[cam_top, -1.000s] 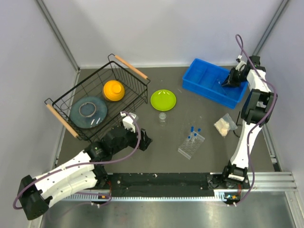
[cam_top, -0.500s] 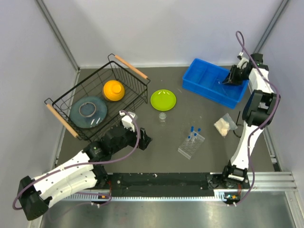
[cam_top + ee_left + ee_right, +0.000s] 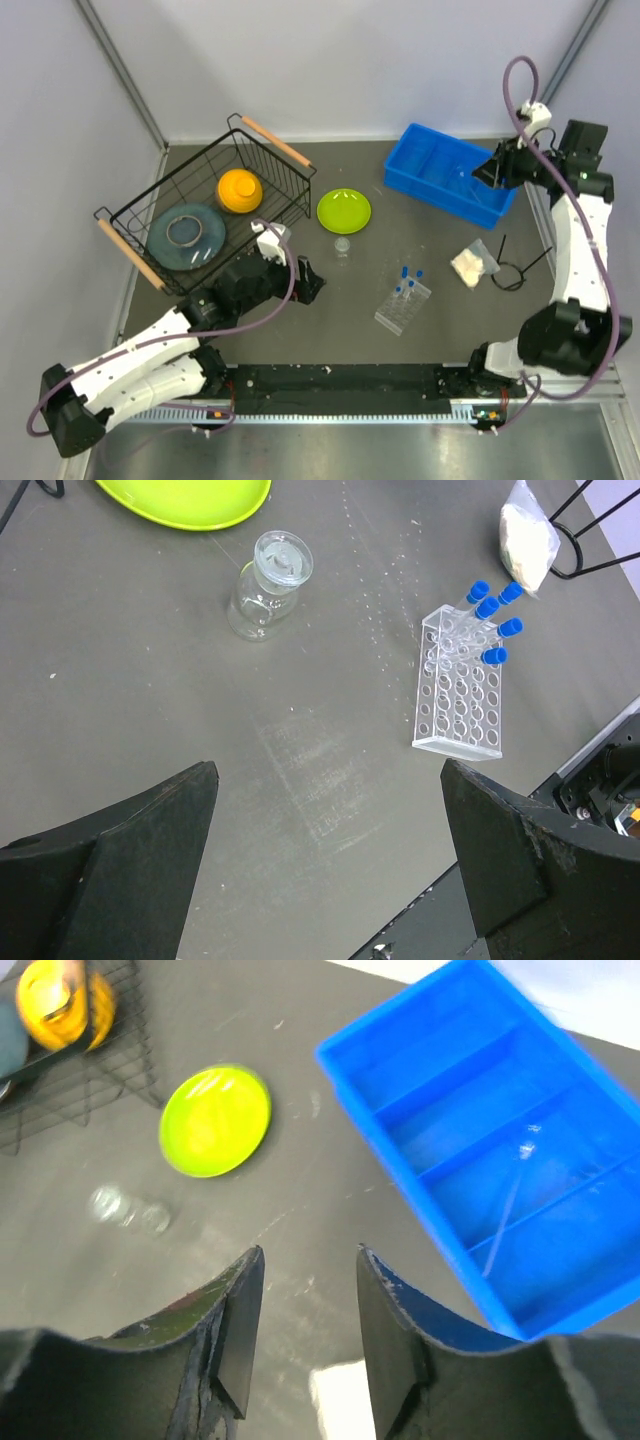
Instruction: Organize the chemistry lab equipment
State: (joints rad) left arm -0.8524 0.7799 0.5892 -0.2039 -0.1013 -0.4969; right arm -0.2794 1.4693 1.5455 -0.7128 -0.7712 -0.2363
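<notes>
I see right gripper partly spread, empty, over the table just beside the blue bin; left gripper spread wide, holding nothing, above bare table left of the grid rack, blue-capped tubes clustered at one end

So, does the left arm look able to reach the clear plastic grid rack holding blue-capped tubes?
Probably yes: the left gripper is open, and nothing stands between it and the rack.

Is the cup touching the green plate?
Apart. The left wrist view shows a strip of bare table between the cup and the plate rim.
</notes>
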